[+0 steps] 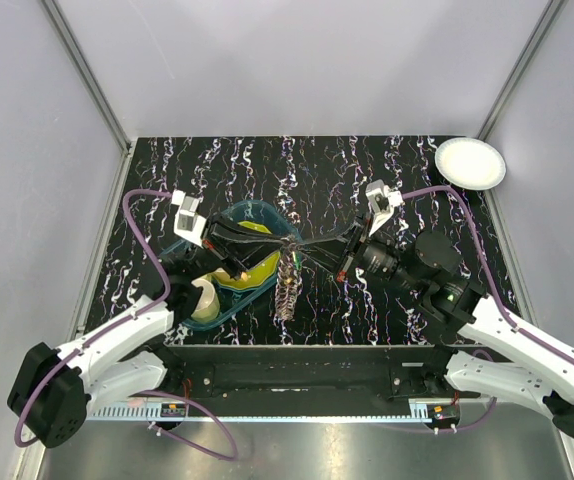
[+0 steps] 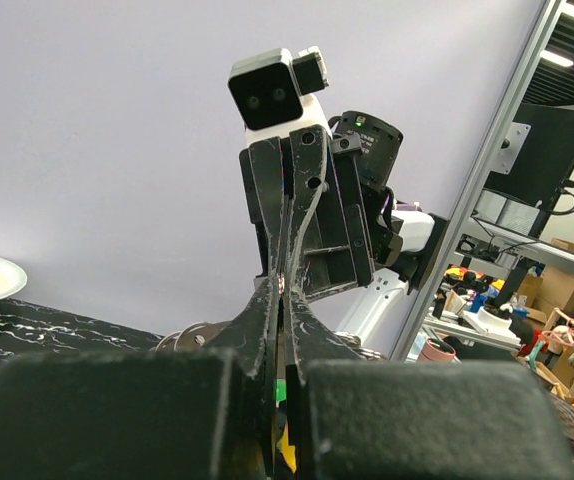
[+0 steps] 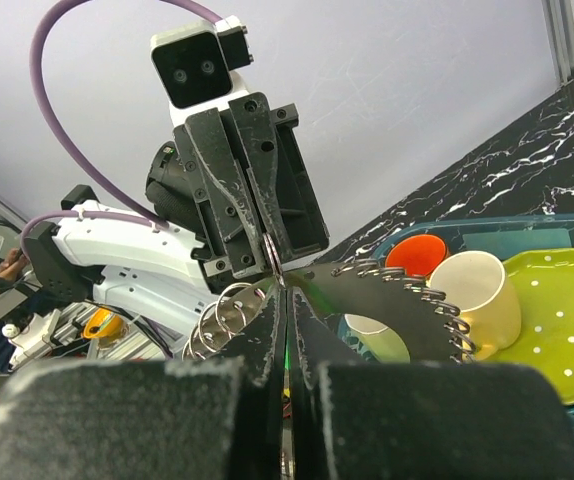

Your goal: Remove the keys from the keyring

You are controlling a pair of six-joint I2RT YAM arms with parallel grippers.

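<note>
While left jaws and right jaws clench keyring (image 1: 287,285) toward surface's (image 1: 217,170) near edge, prising step seems underway; next likely needs opposed pull

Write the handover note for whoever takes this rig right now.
Left pincer: shut, pinching the top of the keyring.
Right pincer: shut, tip to tip with the left pincer, gripping the same spot on the ring.
Keyring: its bunch hangs down between the two arms, just right of the teal tray. I cannot tell whether its lower end touches the table.
Done: both arms hold the ring.
Left: no key seen off the ring, so every key is yet to be worked off.
</note>
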